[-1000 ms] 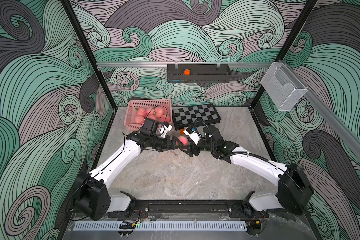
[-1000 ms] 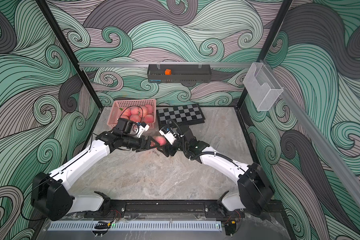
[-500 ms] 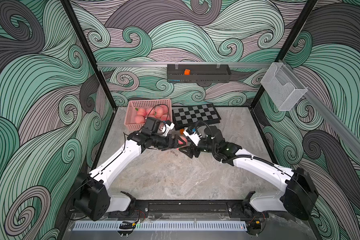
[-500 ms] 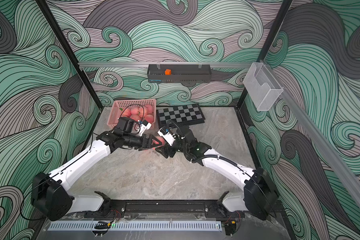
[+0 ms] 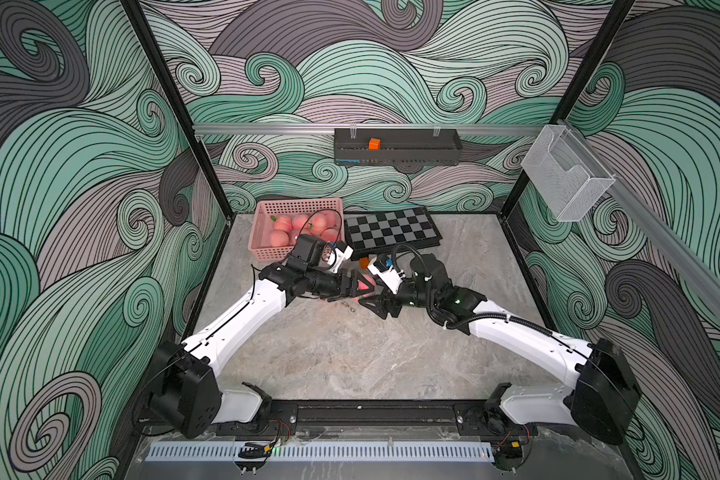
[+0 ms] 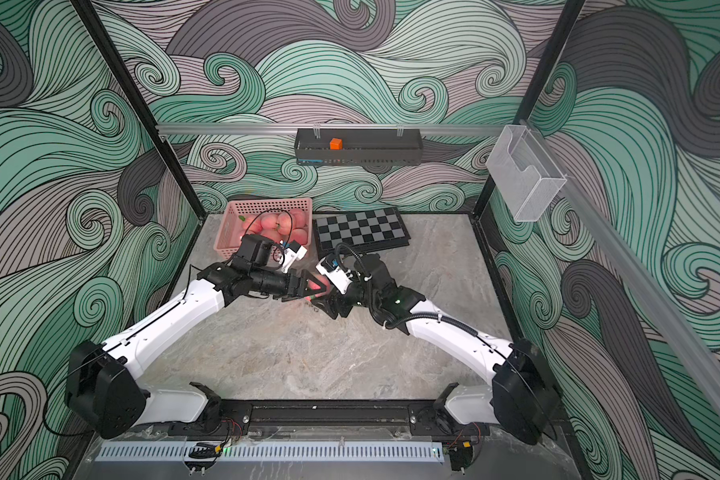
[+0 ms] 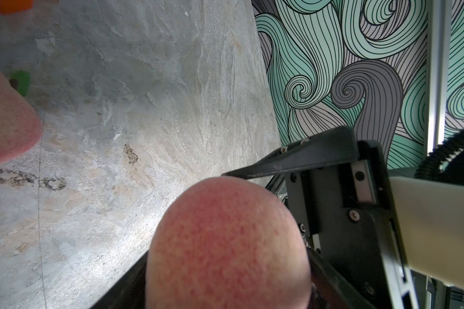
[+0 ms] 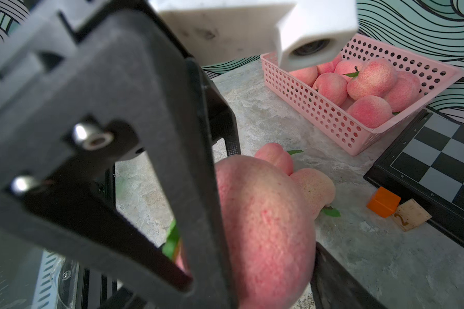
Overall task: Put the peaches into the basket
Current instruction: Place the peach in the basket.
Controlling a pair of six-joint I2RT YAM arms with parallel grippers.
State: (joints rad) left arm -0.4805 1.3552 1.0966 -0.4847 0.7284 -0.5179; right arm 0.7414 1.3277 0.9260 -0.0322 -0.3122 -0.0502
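One pink peach (image 5: 365, 285) (image 6: 319, 285) hangs just above the table's middle, where my two grippers meet. My right gripper (image 5: 374, 296) (image 8: 252, 267) is shut on this peach (image 8: 265, 227). From the opposite side my left gripper (image 5: 355, 286) (image 7: 225, 267) is closing its jaws around the same peach (image 7: 225, 240). The pink basket (image 5: 298, 205) (image 8: 319, 112) stands at the back left and holds several peaches (image 5: 304, 224). Two more peaches (image 8: 275, 157) (image 8: 314, 190) lie on the table between the held one and the basket.
A black chessboard (image 5: 391, 228) lies right of the basket. An orange cube (image 8: 383, 202) and a small numbered tile (image 8: 410, 214) sit at its front edge. On the walls hang a black tray (image 5: 395, 158) with an orange cube and a clear holder (image 5: 566, 178).
My left gripper's jaws have narrowed around the peach that the right gripper holds. The left gripper has shifted slightly right.
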